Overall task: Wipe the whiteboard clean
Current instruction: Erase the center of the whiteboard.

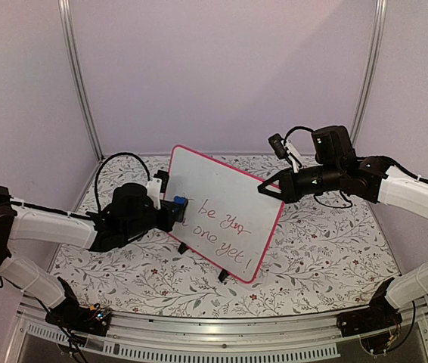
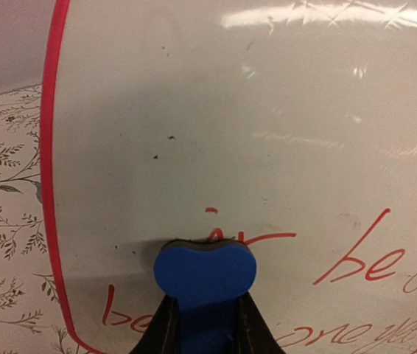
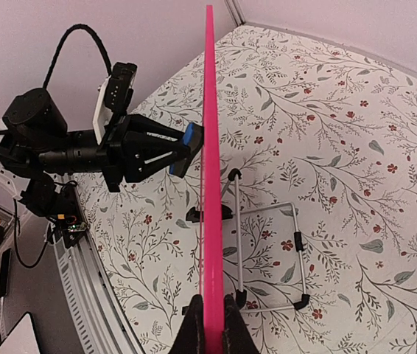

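The whiteboard (image 1: 221, 204) stands upright on two black feet at the table's middle, pink-red framed, with red handwriting across its lower half (image 2: 363, 262). My left gripper (image 1: 175, 206) is shut on a blue eraser (image 2: 205, 274), whose dark pad presses against the board's left part just under a red stroke. My right gripper (image 1: 263, 189) is shut on the whiteboard's top edge near its right corner; in the right wrist view the frame (image 3: 212, 184) runs edge-on up from between my fingers (image 3: 194, 332). The upper part of the board is blank.
A wire stand (image 3: 267, 251) props the board from behind. The floral tablecloth (image 1: 320, 242) covers the table, with white walls and metal posts (image 1: 78, 76) round the back. A metal rail (image 1: 221, 333) runs along the near edge.
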